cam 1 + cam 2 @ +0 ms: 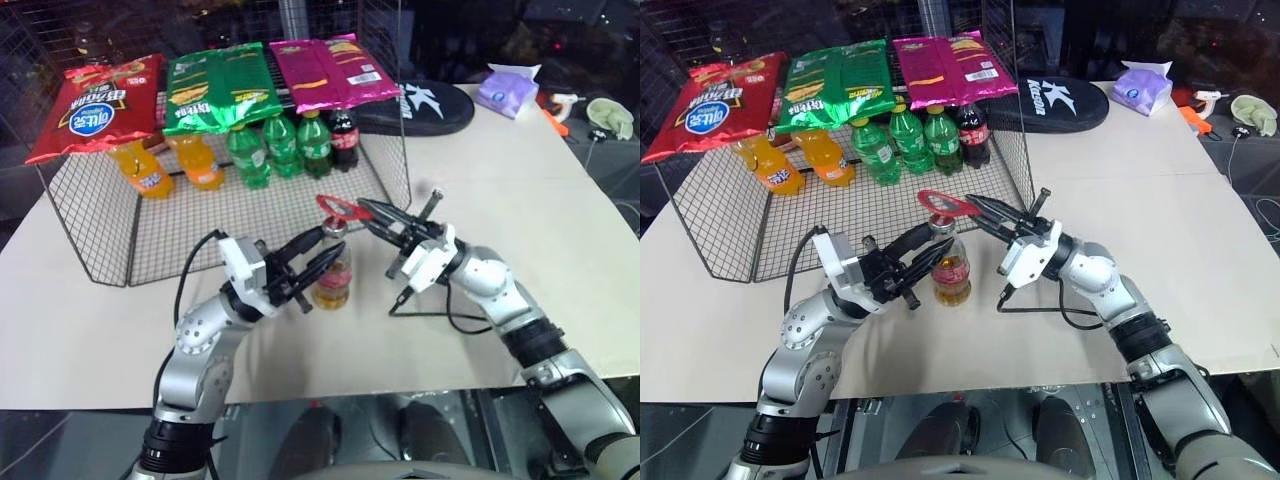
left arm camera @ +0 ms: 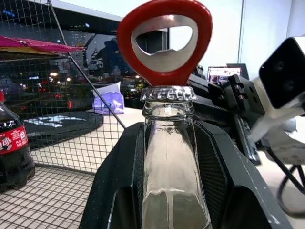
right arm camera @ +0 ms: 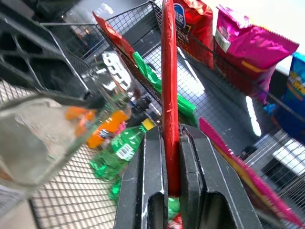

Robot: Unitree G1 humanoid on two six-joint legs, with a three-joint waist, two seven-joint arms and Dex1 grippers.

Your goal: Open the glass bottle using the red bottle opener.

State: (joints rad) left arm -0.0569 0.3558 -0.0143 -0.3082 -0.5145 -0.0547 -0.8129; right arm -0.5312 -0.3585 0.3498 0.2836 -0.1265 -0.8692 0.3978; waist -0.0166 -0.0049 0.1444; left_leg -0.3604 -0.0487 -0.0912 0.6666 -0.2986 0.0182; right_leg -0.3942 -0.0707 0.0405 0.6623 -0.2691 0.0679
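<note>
The glass bottle (image 1: 333,280), clear with amber liquid and a metal cap (image 2: 167,93), stands on the table in front of the wire basket. My left gripper (image 1: 322,252) is shut on the bottle, with a black finger (image 2: 119,181) on each side of the glass. My right gripper (image 1: 378,215) is shut on the slim handle (image 3: 170,95) of the red bottle opener. The opener's oval ring head (image 1: 335,207) hangs just above the cap. In the left wrist view the ring (image 2: 164,43) stands upright with its lower rim at the cap's far edge.
A wire basket (image 1: 100,230) behind the bottle holds orange (image 1: 150,175), green (image 1: 270,150) and cola (image 1: 343,140) soda bottles, with chip bags (image 1: 100,105) lying on its top. A black case (image 1: 430,105) and a purple tissue pack (image 1: 508,92) lie at the back right. Bare table (image 1: 560,230) spreads to the right.
</note>
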